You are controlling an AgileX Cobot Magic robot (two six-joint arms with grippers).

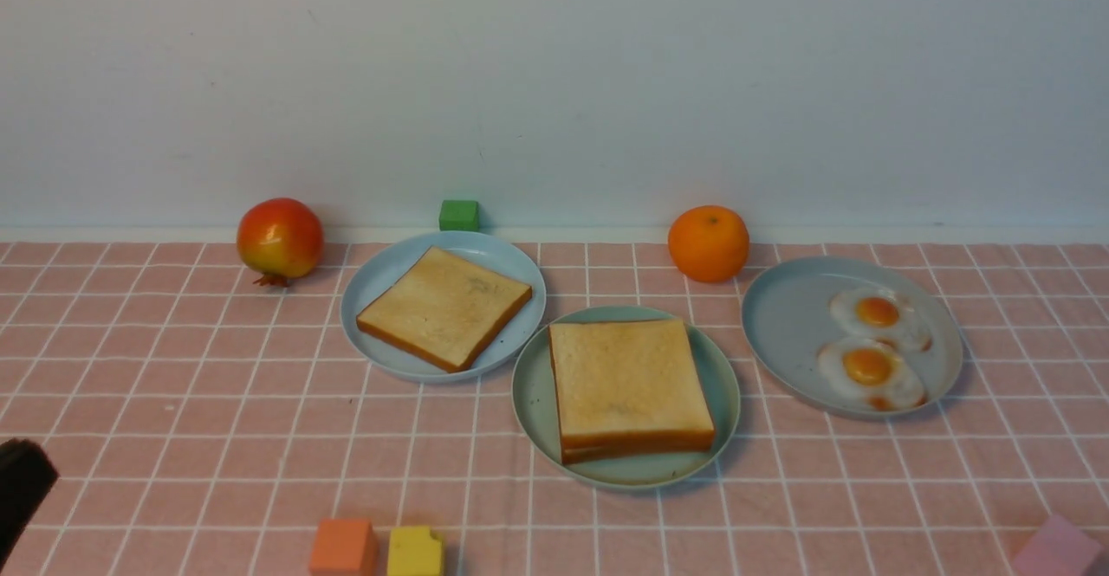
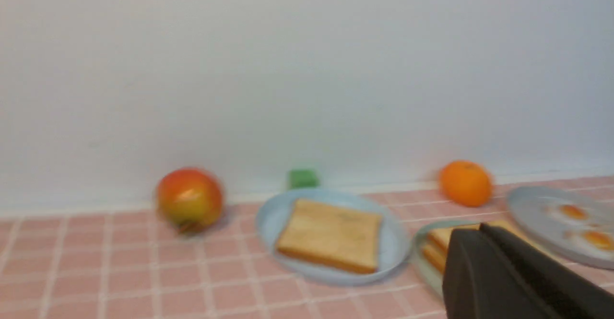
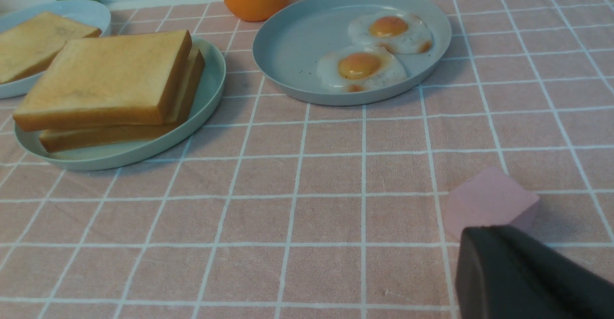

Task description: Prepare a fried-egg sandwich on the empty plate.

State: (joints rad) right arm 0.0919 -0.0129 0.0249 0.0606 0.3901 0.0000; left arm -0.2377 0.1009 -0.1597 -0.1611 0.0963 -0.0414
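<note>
Two square toast slices [image 1: 628,385] lie stacked on the mint-green plate [image 1: 533,403] at the table's centre. In the right wrist view the stack [image 3: 110,79] shows no egg between the slices. Two fried eggs [image 1: 869,368] lie on a blue-grey plate [image 1: 784,325] to the right. A single toast slice [image 1: 444,306] lies on another blue-grey plate [image 1: 381,277] to the left. My left gripper [image 1: 17,489] sits at the near left edge; in its wrist view the gripper [image 2: 479,230] is shut and empty. My right gripper [image 3: 479,242] is shut and empty just on the near side of a pink cube [image 3: 487,199].
A red-yellow fruit [image 1: 279,238], a green cube [image 1: 458,214] and an orange [image 1: 708,242] stand along the back wall. An orange cube [image 1: 344,547] and a yellow cube [image 1: 415,552] sit at the near edge, and the pink cube [image 1: 1057,550] sits at the near right.
</note>
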